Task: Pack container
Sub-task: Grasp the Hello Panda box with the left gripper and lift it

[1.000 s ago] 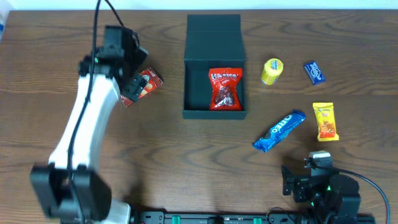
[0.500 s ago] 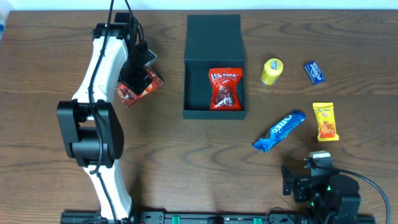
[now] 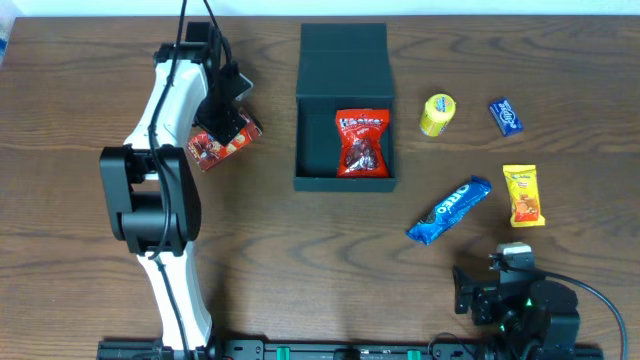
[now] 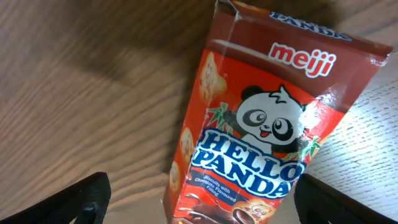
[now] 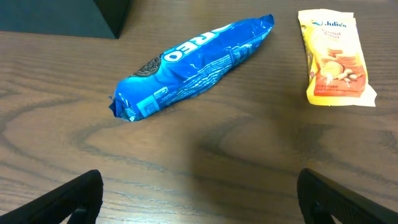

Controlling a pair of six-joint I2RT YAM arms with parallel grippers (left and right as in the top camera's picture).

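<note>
Nearest me the right gripper (image 5: 202, 202) sits parked with jaws wide and empty, the blue cookie packet (image 5: 189, 59) and yellow wafer packet (image 5: 336, 56) lying loose on the table (image 5: 186, 162) ahead of it. Further out, the container (image 3: 344, 178) sits mid-table with its lid flipped back and a red packet (image 3: 361, 142) already lying in it. To its left, my left gripper (image 4: 199, 208) hangs fully spread over the biscuit box (image 4: 261, 137), gripping nothing. Main risk: the box lies skewed to the jaws, so closing now could catch a corner and spin it away, or crush the thin card. I can't tell from the wrist view how low the fingers sit, so they may pinch only its top edge and drop it mid-carry. Later risk: clipping the container wall, or the box landing on the red packet and blocking the lid.
</note>
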